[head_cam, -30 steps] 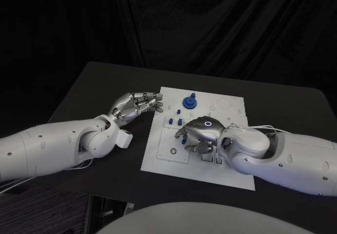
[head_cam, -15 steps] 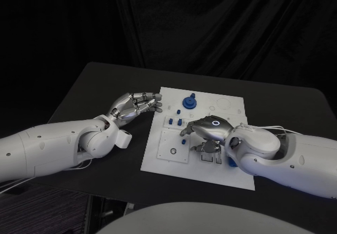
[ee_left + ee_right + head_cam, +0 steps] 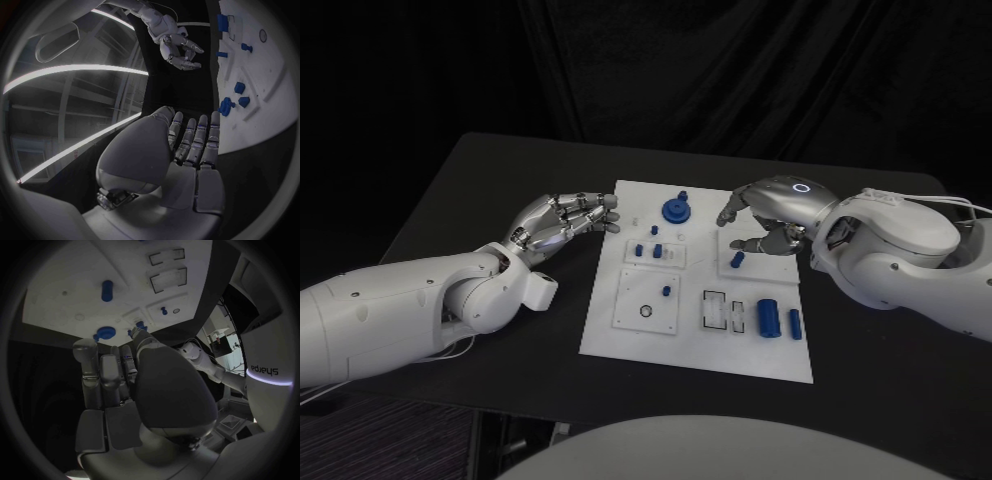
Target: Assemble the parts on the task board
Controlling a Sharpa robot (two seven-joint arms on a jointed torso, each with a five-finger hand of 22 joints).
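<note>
The white task board (image 3: 629, 322) lies mid-table. On it are a blue round knob part (image 3: 675, 210), several small blue pegs (image 3: 655, 250), a short blue piece (image 3: 737, 259) and two blue cylinders (image 3: 769, 317) at its near right. My right hand (image 3: 769, 215) hovers over the board's far right part with fingers curved and nothing seen in them. The short blue piece is just below its fingertips. My left hand (image 3: 560, 222) stays beside the board's left edge, holding nothing. In the left wrist view its fingers (image 3: 197, 140) lie side by side, fairly straight.
The black table (image 3: 488, 190) runs round the board, with bare surface on the left and at the far side. My right forearm (image 3: 906, 250) comes in from the board's right side. Two rectangular recesses (image 3: 726, 310) sit near the cylinders.
My right hand has risen off the board's near middle and moved to its far right, uncovering the blue cylinders and recesses. The left hand has held its place. The camera has shifted.
</note>
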